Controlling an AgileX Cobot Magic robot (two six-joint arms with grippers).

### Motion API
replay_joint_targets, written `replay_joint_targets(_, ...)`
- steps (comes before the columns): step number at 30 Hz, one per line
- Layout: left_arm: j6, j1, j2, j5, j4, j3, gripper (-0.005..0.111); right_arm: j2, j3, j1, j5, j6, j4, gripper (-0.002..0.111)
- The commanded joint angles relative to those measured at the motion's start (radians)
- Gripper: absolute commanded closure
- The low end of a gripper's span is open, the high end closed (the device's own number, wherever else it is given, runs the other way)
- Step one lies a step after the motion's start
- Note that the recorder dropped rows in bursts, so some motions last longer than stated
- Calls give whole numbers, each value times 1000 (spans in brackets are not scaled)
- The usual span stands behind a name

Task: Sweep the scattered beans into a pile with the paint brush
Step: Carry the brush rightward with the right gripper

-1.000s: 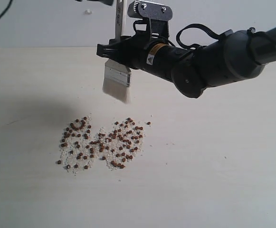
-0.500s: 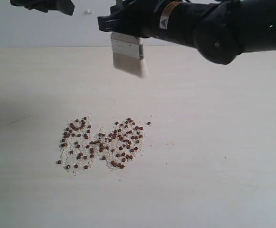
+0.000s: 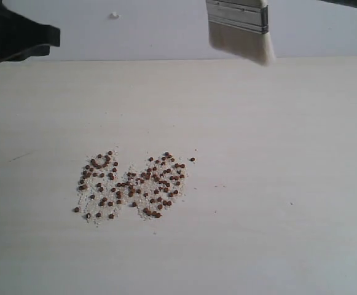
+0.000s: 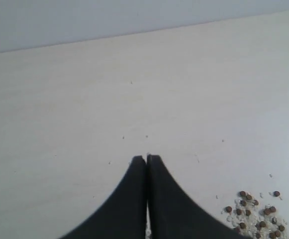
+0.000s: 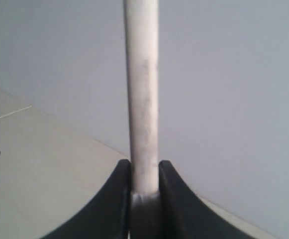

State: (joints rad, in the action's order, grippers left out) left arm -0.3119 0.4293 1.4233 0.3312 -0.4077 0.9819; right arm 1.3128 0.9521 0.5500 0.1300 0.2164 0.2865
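The beans point(image 3: 132, 184) lie as reddish-brown dots with pale grit in two loose clusters at the middle left of the table; a few beans point(image 4: 256, 214) also show in the left wrist view. The paint brush point(image 3: 239, 27) hangs at the top of the exterior view, with only its silver band and white bristles in frame, high above the table and right of the beans. My right gripper point(image 5: 144, 167) is shut on the brush's pale handle point(image 5: 142, 99). My left gripper point(image 4: 146, 158) is shut with nothing in it, over bare table beside the beans; its dark body point(image 3: 15, 40) shows at the upper left.
The pale table point(image 3: 276, 184) spreads out on all sides of the beans. A grey wall point(image 3: 147, 31) runs along the table's back edge, with a small white speck point(image 3: 113, 15) on it.
The right arm has lifted the brush up and to the right, out of the exterior view save for band and bristles. The left gripper has come down into view at upper left.
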Motion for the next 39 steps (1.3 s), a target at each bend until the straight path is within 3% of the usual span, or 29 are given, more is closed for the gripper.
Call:
replay_joint_targets(1,6,-1,-158,-215,-36,-199,107,-95,-42,-6,-46,-48,0,108)
replay_joint_targets(6,9,-1,-384,-451,-108,-460,107,-152,-52,-6,-130,-48,4,108)
replay_joint_targets(10,108,-1,-604,-573,-108,-634,107,-181,-59,-6,-143,-50,4,108)
replay_joint_targets(23,205,-1,-1082,-596,-119,-949,107,-211,-165,-4,-159,-50,2,108)
replay_joint_targets(26,211,-1,-1122,-592,-119,-982,107,-211,-170,-4,-157,-50,2,108)
replay_joint_targets(28,216,-1,-1136,-518,-117,-982,107,-211,-169,-4,-141,-50,0,108)
replay_joint_targets(39,214,-1,-1136,-516,-92,-982,107,-211,-169,-4,-125,-48,1,108)
